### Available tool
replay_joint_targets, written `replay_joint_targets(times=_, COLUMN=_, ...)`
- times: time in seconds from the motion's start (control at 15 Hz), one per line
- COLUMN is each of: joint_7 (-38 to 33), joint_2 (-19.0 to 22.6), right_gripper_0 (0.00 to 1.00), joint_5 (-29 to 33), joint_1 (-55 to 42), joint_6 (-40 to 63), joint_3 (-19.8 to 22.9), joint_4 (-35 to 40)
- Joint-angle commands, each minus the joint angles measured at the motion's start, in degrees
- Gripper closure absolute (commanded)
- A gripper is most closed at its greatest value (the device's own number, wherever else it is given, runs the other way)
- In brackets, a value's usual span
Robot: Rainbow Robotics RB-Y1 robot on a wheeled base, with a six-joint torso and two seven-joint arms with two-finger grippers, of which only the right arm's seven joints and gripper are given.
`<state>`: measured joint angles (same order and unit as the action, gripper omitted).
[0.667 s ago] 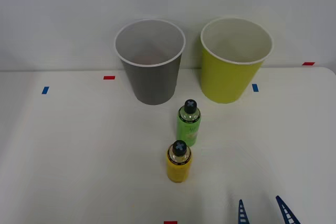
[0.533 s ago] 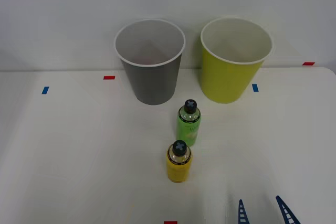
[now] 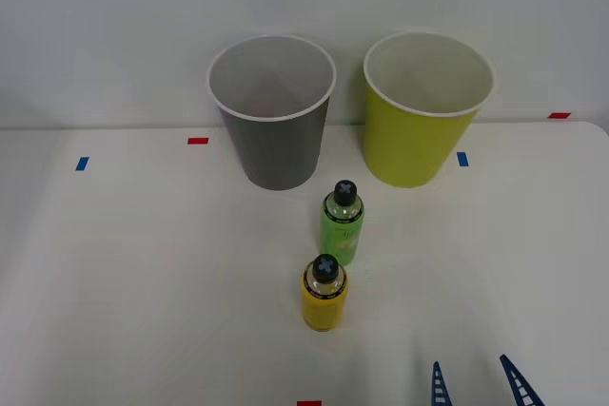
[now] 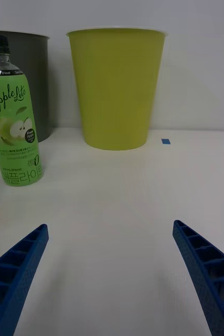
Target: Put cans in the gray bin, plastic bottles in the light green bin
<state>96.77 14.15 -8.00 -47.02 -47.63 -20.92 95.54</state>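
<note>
While the right gripper point(image 3: 479, 385) sits low at the table's near edge with its blue fingers point(image 4: 14, 273) spread apart and holding nothing, the green bottle point(image 3: 343, 222) stands upright ahead of it and to its left. Just nearer stands the yellow bottle point(image 3: 324, 293), also left of the gripper. Behind them, the gray bin point(image 3: 273, 111) and the light green bin point(image 3: 425, 107) stand side by side on the white table point(image 3: 143, 273).

lab: white table point(image 3: 143, 282) with tape marks point(image 3: 198, 141)
</note>
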Motion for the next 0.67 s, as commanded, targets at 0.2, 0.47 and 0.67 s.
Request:
replay_joint_targets(times=0.2, joint_7=0.0, joint_2=0.0, right_gripper_0=0.18, joint_5=0.0, joint_1=0.0, joint_6=0.0, joint_3=0.0, joint_4=0.0)
replay_joint_targets(times=0.47, joint_7=0.0, joint_2=0.0, right_gripper_0=0.18, joint_5=0.0, joint_1=0.0, joint_6=0.0, joint_3=0.0, joint_4=0.0)
replay_joint_targets(times=0.67, joint_7=0.0, joint_2=0.0, right_gripper_0=0.18, joint_5=0.0, joint_1=0.0, joint_6=0.0, joint_3=0.0, joint_4=0.0)
